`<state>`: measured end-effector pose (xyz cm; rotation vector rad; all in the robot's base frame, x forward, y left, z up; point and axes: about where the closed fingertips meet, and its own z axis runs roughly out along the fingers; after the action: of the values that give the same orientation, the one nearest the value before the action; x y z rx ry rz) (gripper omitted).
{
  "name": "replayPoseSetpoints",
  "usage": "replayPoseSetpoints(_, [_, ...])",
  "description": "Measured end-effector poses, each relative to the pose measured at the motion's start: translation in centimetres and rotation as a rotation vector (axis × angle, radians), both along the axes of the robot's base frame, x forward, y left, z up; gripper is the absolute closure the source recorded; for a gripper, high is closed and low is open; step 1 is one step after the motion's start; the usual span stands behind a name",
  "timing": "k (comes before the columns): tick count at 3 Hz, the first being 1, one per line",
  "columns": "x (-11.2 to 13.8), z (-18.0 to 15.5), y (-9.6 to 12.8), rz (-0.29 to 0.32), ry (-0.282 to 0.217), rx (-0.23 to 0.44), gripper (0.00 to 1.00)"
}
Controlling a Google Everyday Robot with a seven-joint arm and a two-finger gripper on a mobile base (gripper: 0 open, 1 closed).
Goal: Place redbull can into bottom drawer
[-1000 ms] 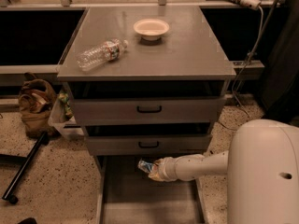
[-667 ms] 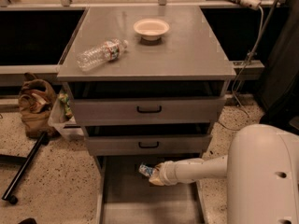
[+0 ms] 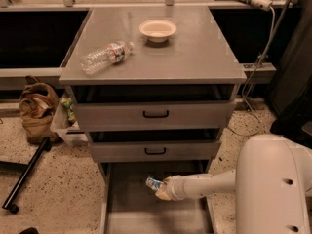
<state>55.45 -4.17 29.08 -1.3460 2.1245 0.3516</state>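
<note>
The grey cabinet's bottom drawer is pulled out, a wide shallow tray with low side rails. My white arm reaches in from the right over it. My gripper holds the redbull can, a small silver-and-blue can, tilted and pointing left, low over the back middle of the drawer tray. The can's left end sticks out past the gripper.
On the cabinet top lie a clear plastic water bottle and a white bowl. The two upper drawers show black handles. A brown bag and a black pole are on the floor at left.
The gripper with the can has moved down and slightly right, deeper into the open bottom drawer.
</note>
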Motion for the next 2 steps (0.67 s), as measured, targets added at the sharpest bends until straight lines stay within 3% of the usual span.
replayPoseSetpoints(2, [0.3,-4.9,-0.6,0.003,0.002,0.027,1.0])
